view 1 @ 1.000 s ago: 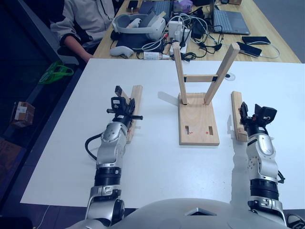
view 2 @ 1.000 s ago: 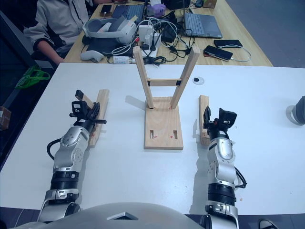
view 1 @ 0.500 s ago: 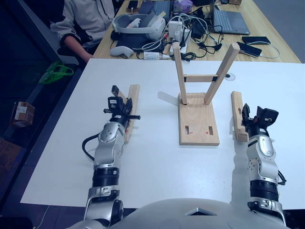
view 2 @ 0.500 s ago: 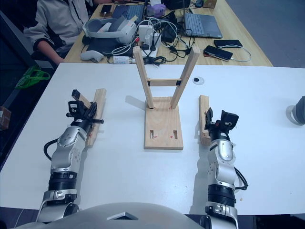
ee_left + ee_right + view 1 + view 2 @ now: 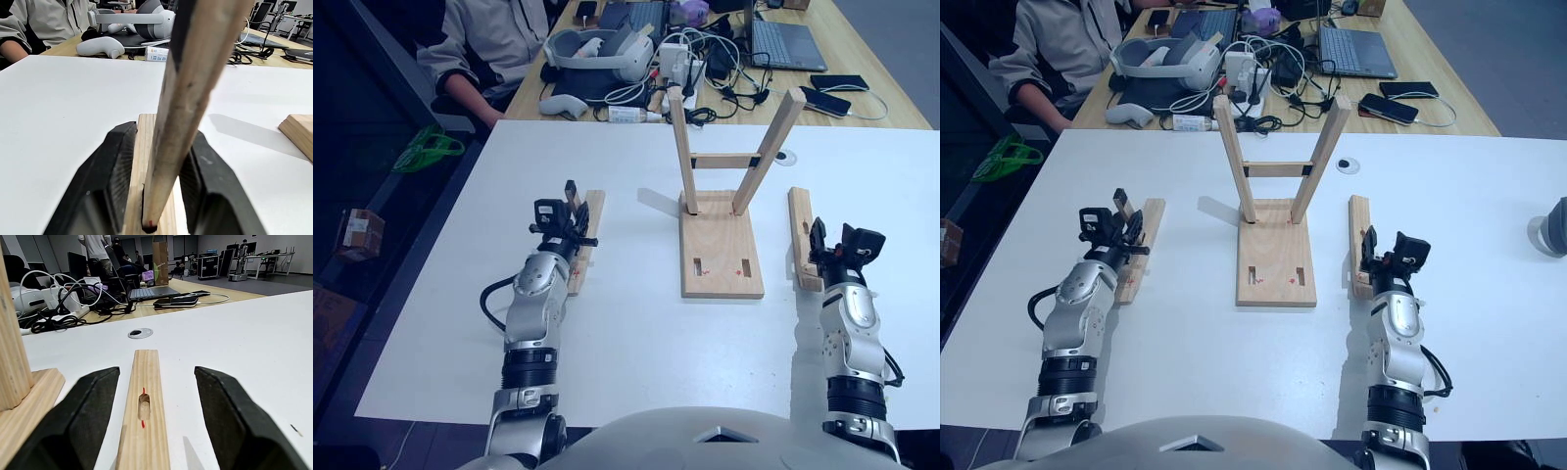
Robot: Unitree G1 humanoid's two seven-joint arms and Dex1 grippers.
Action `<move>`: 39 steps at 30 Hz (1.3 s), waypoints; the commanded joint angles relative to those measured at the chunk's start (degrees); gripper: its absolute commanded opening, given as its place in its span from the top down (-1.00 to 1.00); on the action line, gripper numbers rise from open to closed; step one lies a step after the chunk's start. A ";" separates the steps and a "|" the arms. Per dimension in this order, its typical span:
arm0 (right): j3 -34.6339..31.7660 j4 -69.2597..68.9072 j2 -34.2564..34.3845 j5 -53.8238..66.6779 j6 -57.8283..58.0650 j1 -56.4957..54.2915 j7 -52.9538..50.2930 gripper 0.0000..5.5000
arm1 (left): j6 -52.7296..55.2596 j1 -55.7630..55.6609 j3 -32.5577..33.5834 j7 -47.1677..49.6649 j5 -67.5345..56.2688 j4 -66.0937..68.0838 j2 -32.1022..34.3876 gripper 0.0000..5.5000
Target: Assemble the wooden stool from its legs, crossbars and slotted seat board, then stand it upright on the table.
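Observation:
The slotted seat board (image 5: 722, 257) lies flat mid-table with two legs (image 5: 681, 147) standing in its far slots, joined by a crossbar (image 5: 724, 161). A loose leg (image 5: 586, 233) lies on the left. My left gripper (image 5: 570, 225) is over its far half, shut on a short crossbar (image 5: 193, 83) that stands tilted with its lower end on that leg. Another loose leg (image 5: 144, 426), with a red-marked slot, lies on the right. My right gripper (image 5: 818, 247) stands open astride its near end, fingers (image 5: 88, 421) on either side and apart from the wood.
A wooden desk (image 5: 862, 49) behind the white table carries a headset (image 5: 602, 49), a controller, cables, laptops and phones; a person sits at its left. A small grey disc (image 5: 787, 156) lies behind the stool. A grey object (image 5: 1552, 228) sits at the right edge.
My left gripper has turned and shifted toward the left leg, swinging the held crossbar from slanted to nearly upright over it. The right gripper has drawn back slightly along its leg.

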 commanded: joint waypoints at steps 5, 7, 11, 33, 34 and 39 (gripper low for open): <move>0.66 -0.37 -0.02 -0.63 0.75 -0.42 -0.16 -0.05 | 2.62 -1.85 0.02 1.79 1.99 -0.79 1.91 0.37; 0.57 -0.78 0.13 -0.60 0.77 0.18 -0.24 -0.05 | 4.46 -1.70 0.33 1.20 1.54 -4.50 2.79 0.37; 0.39 -1.59 0.50 -0.61 0.84 1.46 -0.48 -0.05 | 9.33 -2.62 1.46 0.48 0.26 -12.49 5.07 0.37; 0.80 -0.63 -0.58 -1.24 1.39 0.00 0.27 -0.05 | 7.44 -25.42 5.88 6.69 -0.39 -0.76 5.98 0.37; 0.75 -0.61 -0.65 -1.24 1.43 0.00 0.31 -0.05 | 6.48 -23.34 4.83 5.98 0.41 0.37 5.93 0.37; 0.79 -0.73 -1.05 -1.21 1.90 -0.03 0.56 -0.05 | 8.41 -13.78 -0.45 3.50 3.01 6.01 4.82 0.37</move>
